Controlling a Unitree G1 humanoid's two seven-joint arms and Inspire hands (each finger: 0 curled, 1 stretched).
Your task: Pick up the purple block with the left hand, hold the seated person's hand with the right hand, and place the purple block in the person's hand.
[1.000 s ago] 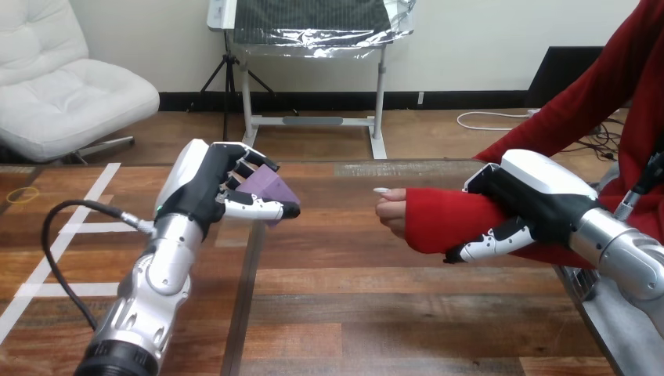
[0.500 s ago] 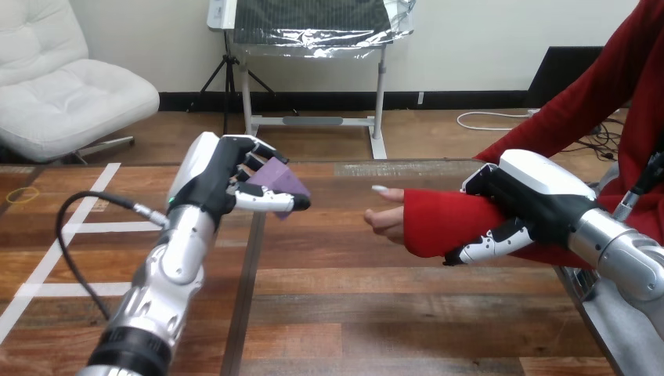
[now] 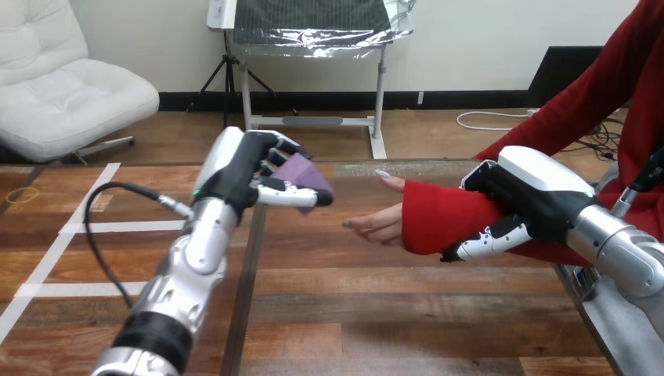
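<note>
My left hand (image 3: 249, 169) is raised above the table's middle, its fingers and thumb curled round the purple block (image 3: 304, 175), whose right corner pokes out past the thumb. The person's hand (image 3: 377, 221) reaches in from the right with fingers stretched toward the block, a short gap still between them. My right hand (image 3: 523, 202) is wrapped over the person's red-sleeved forearm (image 3: 442, 218), the thumb curled beneath the sleeve.
The wooden table (image 3: 376, 313) runs across the view with white tape lines (image 3: 47, 258) at the left. A dark seam (image 3: 247, 282) runs down the table below my left arm.
My left hand has carried the purple block up and to the right, closer to the person's hand. The person's fingers have uncurled and stretched out leftward. My right hand has stayed on the forearm.
</note>
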